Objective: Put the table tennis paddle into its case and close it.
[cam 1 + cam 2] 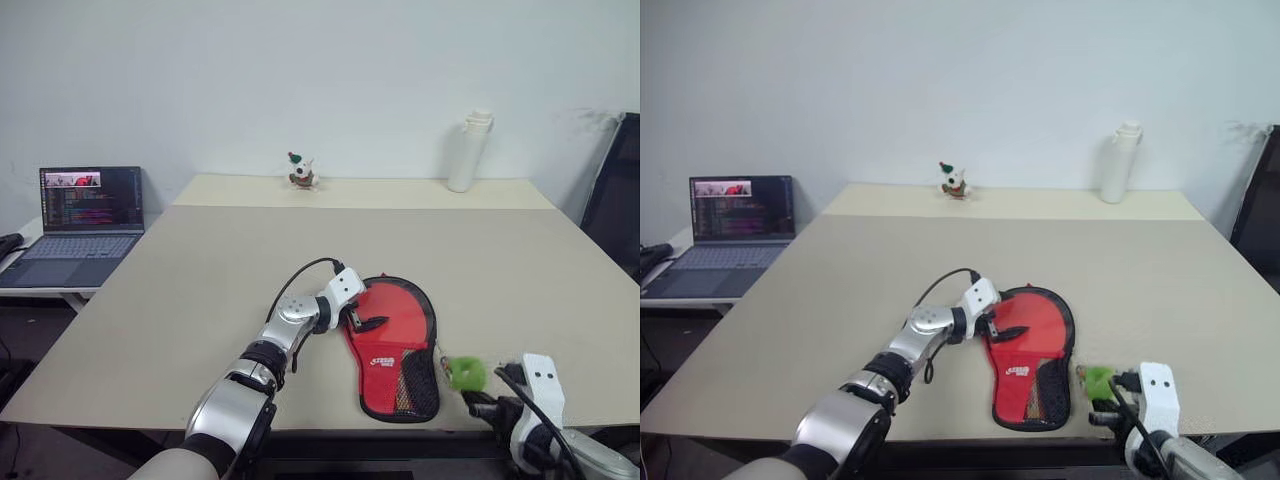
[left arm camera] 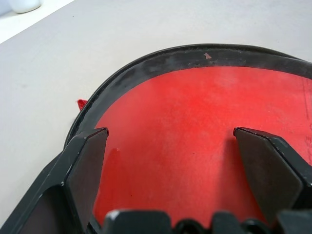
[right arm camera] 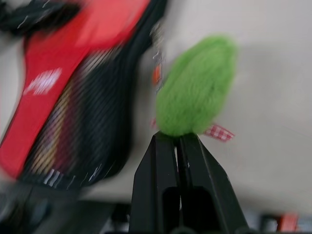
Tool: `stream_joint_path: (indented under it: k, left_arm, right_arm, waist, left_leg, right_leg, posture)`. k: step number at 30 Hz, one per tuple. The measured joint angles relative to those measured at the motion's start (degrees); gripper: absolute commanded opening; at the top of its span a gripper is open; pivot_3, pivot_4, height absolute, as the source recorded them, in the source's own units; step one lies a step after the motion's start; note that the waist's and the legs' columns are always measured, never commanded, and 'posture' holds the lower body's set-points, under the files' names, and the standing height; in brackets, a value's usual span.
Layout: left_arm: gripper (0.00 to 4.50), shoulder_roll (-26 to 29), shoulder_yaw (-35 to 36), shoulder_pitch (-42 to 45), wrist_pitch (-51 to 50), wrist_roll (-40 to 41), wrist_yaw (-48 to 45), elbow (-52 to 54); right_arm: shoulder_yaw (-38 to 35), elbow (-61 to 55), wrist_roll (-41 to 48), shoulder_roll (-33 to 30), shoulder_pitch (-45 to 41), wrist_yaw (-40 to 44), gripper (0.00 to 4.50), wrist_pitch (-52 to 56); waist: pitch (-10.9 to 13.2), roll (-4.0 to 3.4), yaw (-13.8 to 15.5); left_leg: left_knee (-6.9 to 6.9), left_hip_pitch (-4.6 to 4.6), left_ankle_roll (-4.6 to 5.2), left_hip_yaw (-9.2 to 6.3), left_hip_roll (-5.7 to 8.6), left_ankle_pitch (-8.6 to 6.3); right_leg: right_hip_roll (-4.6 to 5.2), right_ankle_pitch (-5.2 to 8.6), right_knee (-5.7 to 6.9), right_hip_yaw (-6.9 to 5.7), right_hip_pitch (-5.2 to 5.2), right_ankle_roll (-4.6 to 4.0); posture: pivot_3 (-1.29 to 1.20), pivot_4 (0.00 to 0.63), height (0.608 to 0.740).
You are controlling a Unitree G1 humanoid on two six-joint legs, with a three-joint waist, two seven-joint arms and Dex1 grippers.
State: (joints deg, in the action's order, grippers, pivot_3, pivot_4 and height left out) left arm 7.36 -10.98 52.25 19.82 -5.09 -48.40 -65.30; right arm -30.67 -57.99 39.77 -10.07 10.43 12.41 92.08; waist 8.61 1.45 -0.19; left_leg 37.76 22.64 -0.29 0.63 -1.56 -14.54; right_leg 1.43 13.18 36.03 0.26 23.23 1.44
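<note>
The case (image 1: 392, 345) lies lower centre, my left gripper (image 1: 362, 322) spread apart on it, my right gripper (image 3: 176, 140) clamped on its green charm (image 3: 196, 85).

Both head eyes look forward and down over the table (image 1: 200, 290), sharing the case (image 1: 395, 345) near its front edge; the left wrist camera sits close above the case's red face. The right wrist camera faces the green charm (image 3: 195, 87) closely, case beside it.
</note>
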Motion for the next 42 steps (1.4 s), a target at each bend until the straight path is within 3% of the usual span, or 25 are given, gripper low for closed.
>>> stream_joint_path:
  k: [9,13,19,23,27,34,42]
  left_arm:
    - [4.50,-0.5,0.0,0.2,0.4,-0.5,0.2,-0.5]
    - [4.50,-0.7,0.0,0.2,0.5,-0.7,0.2,-0.5]
    - [4.50,-1.0,0.0,0.5,0.6,-0.8,-0.1,-0.5]
    - [4.50,-1.0,0.3,1.1,0.6,-0.5,-3.2,-0.5]
    - [4.50,-1.0,0.7,2.2,-0.8,0.9,-9.9,0.0]
    - [4.50,-0.8,0.8,2.5,-5.6,2.9,-21.5,1.8]
    - [4.50,-1.1,0.2,3.6,-7.0,2.9,-26.2,1.9]
  right_arm:
    - [-3.3,-0.2,11.4,-6.7,6.4,1.4,0.03,-1.9]
    - [-5.2,-0.2,15.0,-9.1,5.7,3.2,0.92,-4.6]
    - [-2.9,0.9,15.8,-20.3,2.0,7.1,3.07,-13.0]
    - [6.0,3.0,8.7,-27.5,2.0,9.0,3.07,-20.7]
    - [12.1,5.3,1.9,-31.8,4.3,11.5,3.07,-28.5]
    - [15.5,8.8,-3.9,-33.8,6.4,14.4,3.07,-35.8]
    - [18.9,11.6,-9.3,-35.9,9.3,16.3,3.07,-39.0]
  waist:
    - [0.0,0.02,0.0]
    - [0.0,0.01,0.1]
    - [0.0,0.03,0.1]
    - [0.0,0.10,0.2]
    - [0.0,0.13,0.3]
    - [0.2,0.17,0.4]
    - [0.3,0.23,0.4]
  left_leg:
    - [0.00,0.06,-0.04,-0.46,-0.01,-0.03]
    - [0.00,0.12,-0.10,-0.59,0.00,-0.06]
    - [-0.03,0.22,-0.13,-0.58,0.07,-0.08]
    - [-0.42,0.25,-0.13,-0.48,0.18,-0.08]
    - [-0.88,0.36,0.02,-0.37,0.69,-0.17]
    - [-0.80,0.44,0.50,-0.28,0.89,-0.57]
    - [-0.75,0.44,0.52,-0.29,0.88,-0.59]
  right_leg:
    - [0.31,0.07,-0.14,-0.79,0.03,-0.10]
    - [0.41,0.08,-0.30,-0.95,0.01,-0.11]
    - [0.60,0.06,-0.67,-1.17,-0.04,-0.09]
    - [0.63,0.04,-0.95,-1.21,-0.07,-0.05]
    - [0.46,0.23,-0.96,-1.17,-0.02,0.50]
    - [0.76,0.50,-0.96,-1.02,0.00,0.87]
    - [0.77,0.50,-0.94,-1.03,0.00,0.88]
  posture:
    - [0.00,0.150,0.740]
    - [0.00,0.150,0.740]
    - [0.00,0.150,0.740]
    - [0.00,0.150,0.740]
    - [0.00,0.150,0.740]
    - [0.00,0.150,0.740]
    - [0.00,0.150,0.740]
